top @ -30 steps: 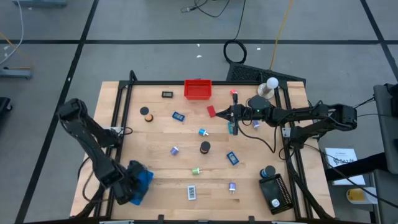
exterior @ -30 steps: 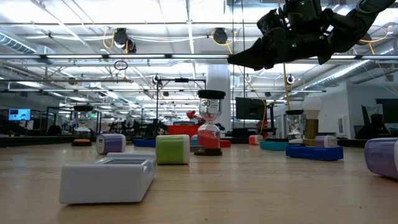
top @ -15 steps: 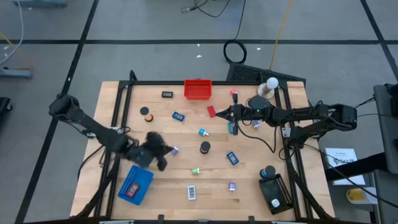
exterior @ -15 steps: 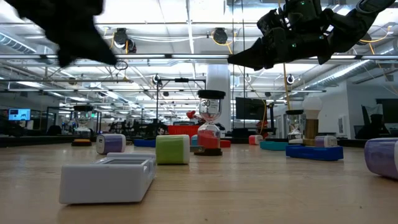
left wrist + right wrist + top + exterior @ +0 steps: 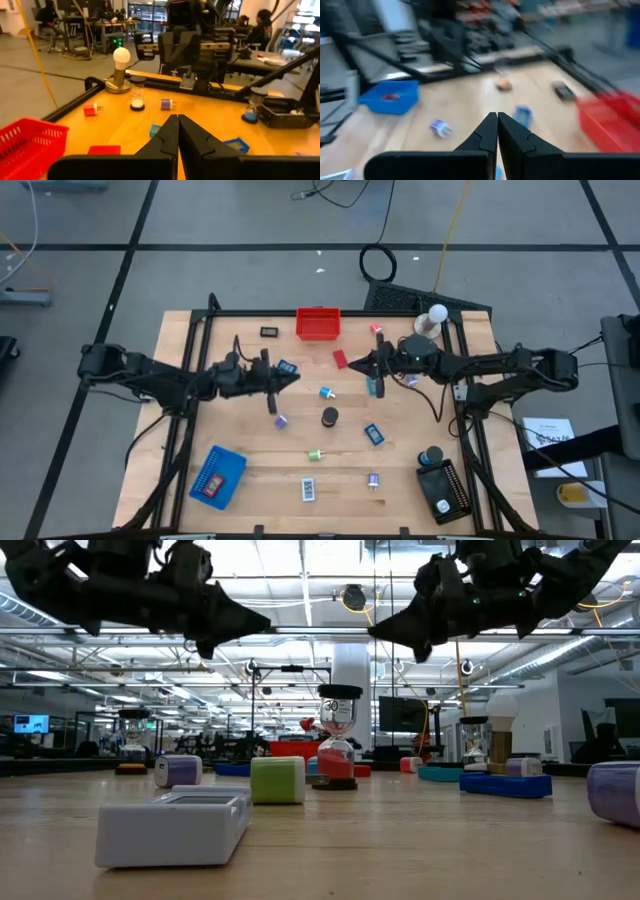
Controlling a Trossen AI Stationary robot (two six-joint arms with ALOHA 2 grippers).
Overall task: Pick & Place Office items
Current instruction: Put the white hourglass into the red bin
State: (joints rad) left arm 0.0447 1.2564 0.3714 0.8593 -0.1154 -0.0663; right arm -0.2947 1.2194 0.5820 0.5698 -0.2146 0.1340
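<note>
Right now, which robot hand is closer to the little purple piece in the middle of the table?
Probably the left hand. Seen from above, it hovers just up from the purple piece, fingers shut and empty. The right hand sits farther away, across the table by the red block.

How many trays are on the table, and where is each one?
3: a red tray at the far edge, a blue tray at the near left, a black tray at the near right corner. None seems hidden.
</note>
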